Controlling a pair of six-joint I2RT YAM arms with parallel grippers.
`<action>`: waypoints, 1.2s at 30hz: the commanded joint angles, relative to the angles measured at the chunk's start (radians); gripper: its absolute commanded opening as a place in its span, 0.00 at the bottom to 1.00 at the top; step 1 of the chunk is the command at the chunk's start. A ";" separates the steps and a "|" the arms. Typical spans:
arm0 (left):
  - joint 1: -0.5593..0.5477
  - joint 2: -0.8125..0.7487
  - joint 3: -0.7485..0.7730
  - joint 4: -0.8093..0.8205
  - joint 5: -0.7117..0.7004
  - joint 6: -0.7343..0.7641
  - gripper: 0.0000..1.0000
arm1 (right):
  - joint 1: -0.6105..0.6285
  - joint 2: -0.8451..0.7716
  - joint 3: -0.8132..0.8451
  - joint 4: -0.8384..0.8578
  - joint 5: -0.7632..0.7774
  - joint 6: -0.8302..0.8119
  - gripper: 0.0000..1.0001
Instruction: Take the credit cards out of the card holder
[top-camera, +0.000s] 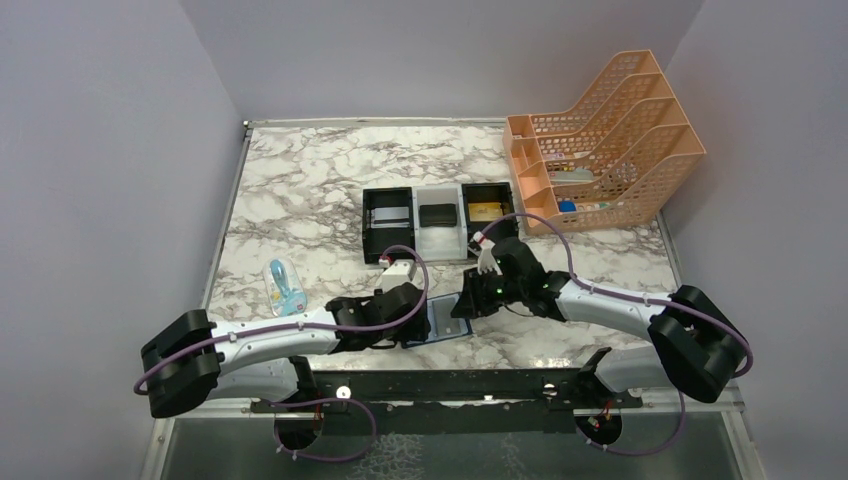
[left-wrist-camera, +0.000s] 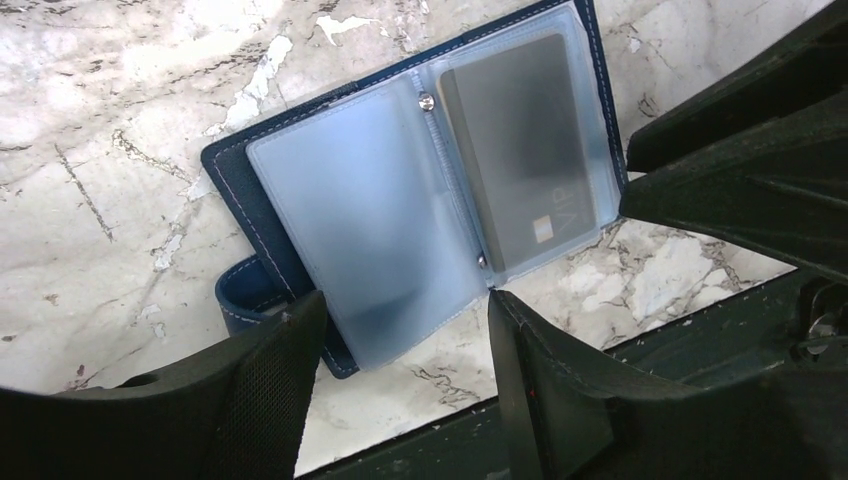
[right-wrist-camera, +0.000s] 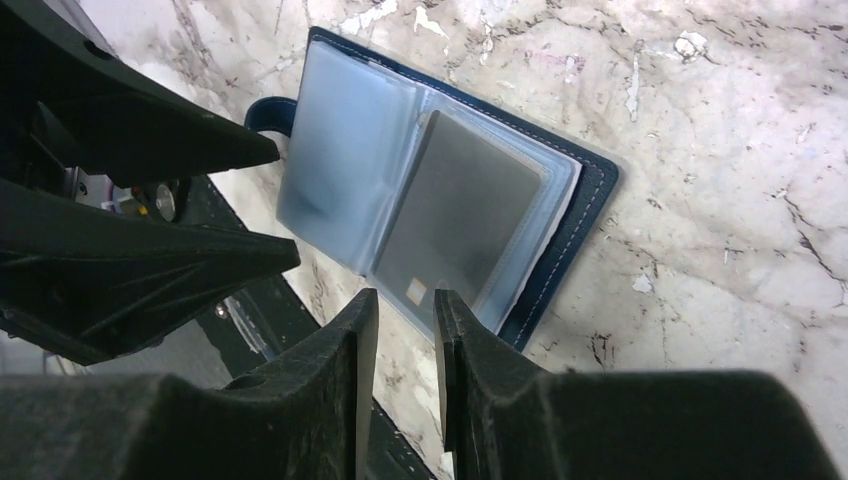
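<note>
Marble worktop (top-camera: 300, 190) runs up to pale walls. The holder (left-wrist-camera: 370, 200) lies open and flat at the near edge, between the two arms. Its spine runs roughly near to far, and its tab (left-wrist-camera: 243, 292) sticks out on the left arm's side. The left clear pocket looks empty. The right pocket holds a dark grey card (left-wrist-camera: 525, 150), with its long axis along the spine and its chip end pointing at the near edge.

The left end effector (left-wrist-camera: 405, 305) hangs over the holder's near side with its fingers spread wide, holding nothing. One finger is by the tab and the other by the spine's near end. The right end effector (right-wrist-camera: 403, 298) sits at the card's chip corner. Its fingers are drawn close with only a slit between them, and nothing shows in that slit.

Only a thin strip of marble separates the holder from the dark rail (top-camera: 450, 385) along the worktop's front. Arm bodies crowd the holder on both sides, while the far side has bare marble.

Three trays (top-camera: 438, 240) stand well beyond the holder, holding a silver card (top-camera: 388, 214), a black card (top-camera: 438, 214) and a gold card (top-camera: 485, 211). A peach rack (top-camera: 600, 140) stands at the far right, and a small blue object (top-camera: 283, 287) lies off to the left.
</note>
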 joint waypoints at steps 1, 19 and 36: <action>-0.018 -0.043 0.043 -0.050 -0.046 0.018 0.63 | 0.001 0.014 -0.002 0.057 -0.043 0.020 0.28; -0.019 0.015 0.039 -0.125 -0.110 -0.010 0.54 | 0.001 0.064 0.010 0.069 -0.064 0.037 0.27; -0.019 0.015 -0.002 -0.117 -0.104 -0.010 0.35 | 0.001 0.141 0.023 0.011 0.008 0.022 0.34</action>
